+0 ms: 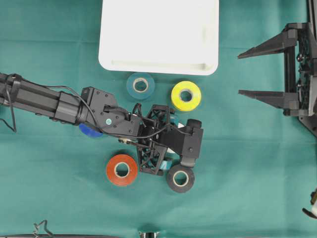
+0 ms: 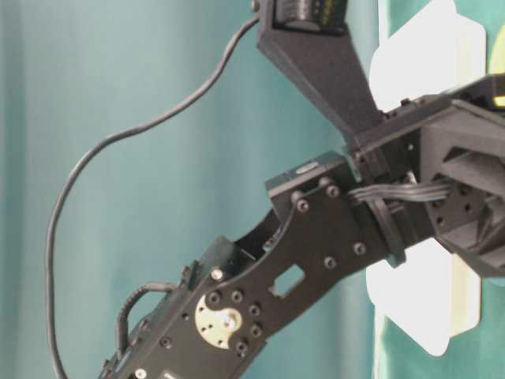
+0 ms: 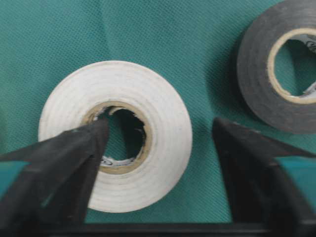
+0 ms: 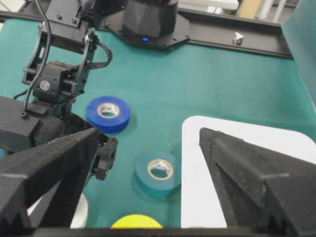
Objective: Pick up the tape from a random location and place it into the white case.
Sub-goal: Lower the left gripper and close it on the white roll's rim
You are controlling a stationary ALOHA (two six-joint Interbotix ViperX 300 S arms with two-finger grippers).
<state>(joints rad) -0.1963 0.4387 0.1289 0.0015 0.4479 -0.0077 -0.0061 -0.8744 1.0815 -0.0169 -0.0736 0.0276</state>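
A white tape roll (image 3: pixel 163 123) lies flat on the green cloth, right under my left gripper (image 3: pixel 160 127). One fingertip (image 3: pixel 94 138) reaches into the roll's hole. The other fingertip (image 3: pixel 227 143) stands outside the roll's right side with a strip of cloth between them, so the jaws are open around the roll's wall. From overhead my left gripper (image 1: pixel 171 141) covers nearly all of this roll. The white case (image 1: pixel 158 29) sits at the top middle with nothing in it. My right gripper (image 1: pixel 239 74) waits open at the far right, holding nothing.
Around the left gripper lie other rolls: teal (image 1: pixel 140 85), yellow (image 1: pixel 186 95), red (image 1: pixel 122 169), black (image 1: pixel 180 178) and a blue one (image 1: pixel 89 131) half under the arm. The black roll (image 3: pixel 256 74) lies close to the outer finger.
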